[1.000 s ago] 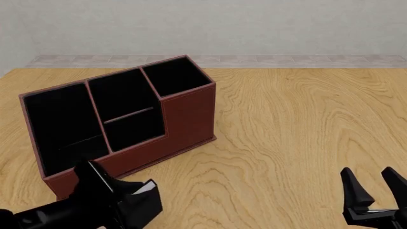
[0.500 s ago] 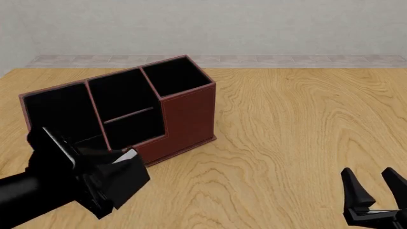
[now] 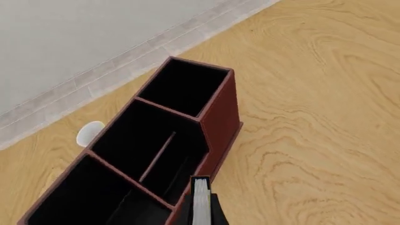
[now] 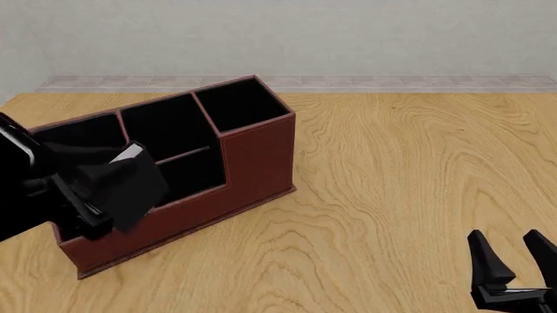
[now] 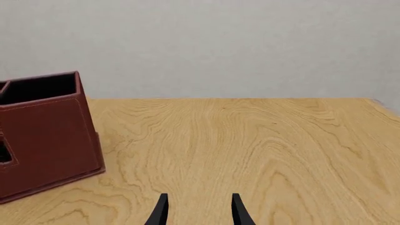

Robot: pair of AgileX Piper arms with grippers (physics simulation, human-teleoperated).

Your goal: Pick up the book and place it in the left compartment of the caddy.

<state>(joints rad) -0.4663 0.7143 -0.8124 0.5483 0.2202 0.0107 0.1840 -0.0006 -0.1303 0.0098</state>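
Note:
The reddish-brown caddy (image 4: 257, 156) stands on the table left of centre, its black-lined left compartment (image 4: 83, 137) nearest my left arm. My left gripper (image 4: 103, 190) is shut on the small black book (image 4: 135, 177), holding it tilted in the air over the front wall of that compartment. In the left wrist view the book's white page edges (image 3: 200, 202) show between the fingers, above the caddy's front wall (image 3: 222, 119), next to the left compartment (image 3: 87, 199). My right gripper (image 4: 513, 270) is open and empty near the front right edge; it also shows in the right wrist view (image 5: 198, 211).
A small white object (image 3: 89, 133) lies on the table behind the caddy. The middle section has a shelf divider (image 4: 177, 157). The caddy's small end section (image 5: 44, 131) shows at the side of the right wrist view. A wall runs along the table's far edge.
My left arm has lifted the book from low near the table's front edge up and to the left, to above the caddy's left compartment. The right arm has not moved.

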